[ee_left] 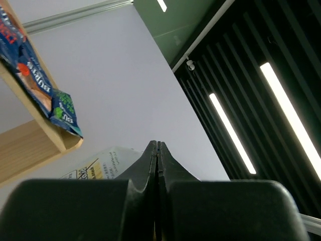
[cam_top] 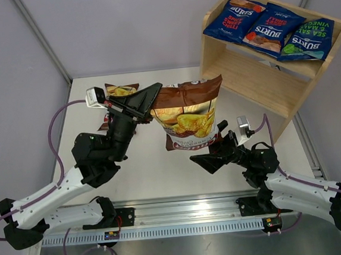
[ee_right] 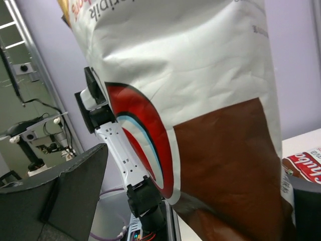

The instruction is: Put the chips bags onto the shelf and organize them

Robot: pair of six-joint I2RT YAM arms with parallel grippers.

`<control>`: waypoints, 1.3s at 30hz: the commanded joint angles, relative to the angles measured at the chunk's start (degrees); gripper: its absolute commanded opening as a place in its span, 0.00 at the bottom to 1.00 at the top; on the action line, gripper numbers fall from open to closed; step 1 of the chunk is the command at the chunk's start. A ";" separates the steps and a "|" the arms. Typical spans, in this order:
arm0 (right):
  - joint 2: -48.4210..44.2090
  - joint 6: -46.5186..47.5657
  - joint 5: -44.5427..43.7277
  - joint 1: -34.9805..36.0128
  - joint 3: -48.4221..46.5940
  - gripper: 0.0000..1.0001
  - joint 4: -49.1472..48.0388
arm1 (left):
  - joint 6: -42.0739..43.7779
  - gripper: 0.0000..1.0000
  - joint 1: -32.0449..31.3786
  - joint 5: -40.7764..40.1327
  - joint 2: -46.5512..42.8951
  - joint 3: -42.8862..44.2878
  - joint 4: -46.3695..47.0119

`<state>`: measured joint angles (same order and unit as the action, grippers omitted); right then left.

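My left gripper (cam_top: 155,98) is shut on the top left corner of a brown-and-white Chuba bag (cam_top: 188,115) and holds it hanging above the table. In the left wrist view the left gripper (ee_left: 158,146) has its jaws pressed together, with the bag (ee_left: 95,165) beside them. My right gripper (cam_top: 214,147) is open under the bag's lower edge. In the right wrist view the bag (ee_right: 200,100) hangs between the spread fingers (ee_right: 65,191). A second Chuba bag (cam_top: 121,89) lies on the table behind the left gripper, partly hidden. Three blue Burts bags (cam_top: 272,28) lie on top of the wooden shelf (cam_top: 256,81).
The shelf stands at the back right of the white table (cam_top: 144,171), its lower tier open toward the arms. Grey walls close the back and left. A metal rail (cam_top: 184,213) runs along the near edge by the arm bases.
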<state>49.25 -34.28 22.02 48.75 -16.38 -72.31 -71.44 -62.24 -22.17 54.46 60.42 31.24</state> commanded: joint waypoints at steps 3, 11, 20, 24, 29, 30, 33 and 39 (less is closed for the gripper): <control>-0.91 2.82 -7.42 0.38 1.44 0.95 -13.64 | -2.47 0.00 -0.61 -4.80 -0.75 -3.38 -2.15; -2.49 4.57 -12.61 0.47 2.67 0.94 -14.52 | -4.32 0.00 -0.60 -9.37 -3.65 -8.30 -4.08; -7.15 5.02 -13.76 0.47 2.14 0.88 -8.29 | -4.50 0.00 -0.61 -14.73 -8.22 -11.73 -9.09; -7.77 4.23 -15.77 0.47 2.14 0.79 -6.35 | -3.89 0.00 -0.60 -16.14 -9.46 -13.14 -11.20; -7.51 3.17 -16.57 0.47 2.06 0.60 -6.09 | -3.97 0.00 -0.69 -17.11 -9.81 -14.28 -13.57; -7.59 3.17 -16.57 0.47 1.97 0.56 -5.82 | -4.06 0.00 -0.69 -17.37 -10.50 -14.63 -13.75; -7.86 3.08 -15.87 0.47 2.05 0.46 -5.21 | -3.62 0.00 -0.60 -18.86 -12.26 -15.78 -15.06; -8.03 2.47 -13.67 0.47 1.44 0.27 -3.36 | 2.08 0.00 -0.60 -22.73 -14.55 -16.74 -15.52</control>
<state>42.39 -31.92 7.03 48.75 -12.40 -70.28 -74.59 -62.57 -39.83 40.36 44.60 16.71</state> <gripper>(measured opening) 0.452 0.005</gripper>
